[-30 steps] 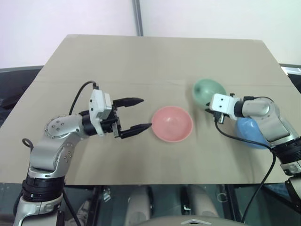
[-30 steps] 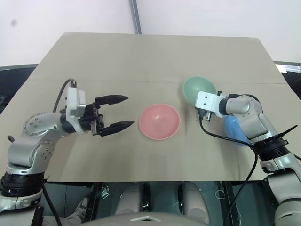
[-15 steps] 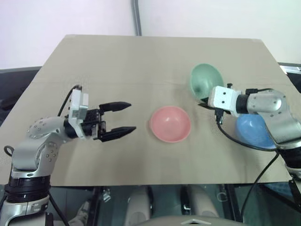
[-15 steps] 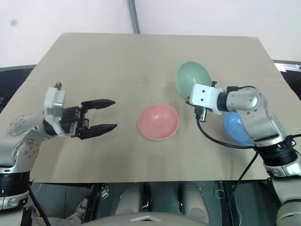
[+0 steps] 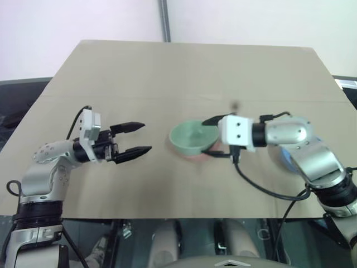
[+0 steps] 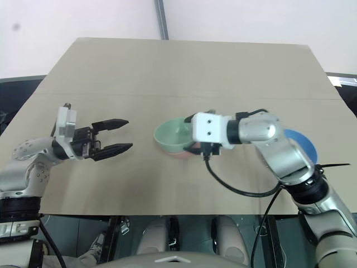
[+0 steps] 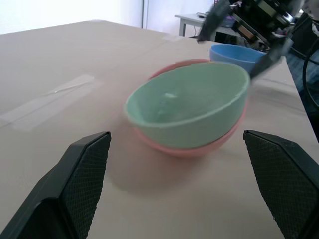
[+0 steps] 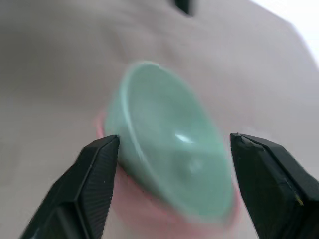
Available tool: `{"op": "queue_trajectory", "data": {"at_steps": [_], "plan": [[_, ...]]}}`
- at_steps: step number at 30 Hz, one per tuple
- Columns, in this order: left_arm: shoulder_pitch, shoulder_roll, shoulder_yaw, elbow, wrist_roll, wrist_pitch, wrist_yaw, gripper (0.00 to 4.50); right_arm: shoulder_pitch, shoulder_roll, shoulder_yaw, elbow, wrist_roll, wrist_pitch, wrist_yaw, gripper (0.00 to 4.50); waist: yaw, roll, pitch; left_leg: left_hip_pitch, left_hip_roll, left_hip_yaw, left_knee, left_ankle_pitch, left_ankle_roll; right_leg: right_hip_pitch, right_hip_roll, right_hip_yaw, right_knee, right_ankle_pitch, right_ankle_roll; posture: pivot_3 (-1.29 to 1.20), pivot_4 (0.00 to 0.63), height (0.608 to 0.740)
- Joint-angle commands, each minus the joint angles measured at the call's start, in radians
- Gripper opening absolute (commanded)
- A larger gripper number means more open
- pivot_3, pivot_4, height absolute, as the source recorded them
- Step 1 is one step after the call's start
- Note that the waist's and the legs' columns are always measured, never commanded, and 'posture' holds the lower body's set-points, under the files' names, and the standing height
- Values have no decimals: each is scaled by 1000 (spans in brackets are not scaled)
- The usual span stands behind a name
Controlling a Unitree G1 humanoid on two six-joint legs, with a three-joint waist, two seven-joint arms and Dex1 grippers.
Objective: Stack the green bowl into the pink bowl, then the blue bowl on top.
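Note:
The green bowl point(image 5: 191, 138) sits tilted inside the pink bowl point(image 5: 199, 157) at mid table; a sliver of pink rim shows beneath it. My right gripper point(image 5: 209, 138) is open, one finger on either side of the green bowl's right part point(image 8: 169, 159), not clamping it. The blue bowl point(image 6: 304, 143) rests on the table to the right, largely behind my right arm. To the left of the stack, my left gripper point(image 5: 146, 137) is open and holds nothing, pointing at the bowls point(image 7: 187, 109) from a short way off.
The tan table point(image 5: 167, 72) has a tape line running across its middle. A grey pole point(image 5: 164, 19) rises behind the far edge. My right arm's black cable point(image 5: 262, 190) loops over the near right of the table.
My right gripper carried the green bowl left, from beside the blue bowl onto the pink bowl, and opened. My left gripper drew back to the left, away from the pink bowl.

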Motion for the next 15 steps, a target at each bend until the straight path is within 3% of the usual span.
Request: {"op": "queue_trajectory", "data": {"at_steps": [1, 8, 11, 15], "plan": [[-25, -16, -9, -29, -5, -5, 1, 4500, 89, -102, -208, -175, 91, 169, -7, 3742, 5, 0, 0, -1, 0, 0, 0, 0, 0, -1, 0, 0, 0, 1, 1, 0, 150, 740], [-95, -62, -56, 11, 9, -4, -15, 4500, 352, -229, -495, -400, 190, 490, -48, 3742, 10, 0, 0, -1, 0, -2, 0, -2, 3, -1, 0, 0, 0, 0, 1, 0, 150, 740], [-133, -82, -82, 33, 20, -7, -27, 4500, 451, -236, -525, -432, 194, 568, -96, 3742, 7, 0, 0, -1, 0, -2, 0, -2, 4, 0, 0, 0, 0, 0, 0, 0, 150, 740], [-167, -98, -99, 57, 30, -10, -38, 4500, 588, -250, -474, -381, 109, 552, -213, 3742, 8, -1, -1, 0, -1, -3, 1, -2, 4, 1, 1, -1, 0, 0, -1, 0, 150, 740]]}}
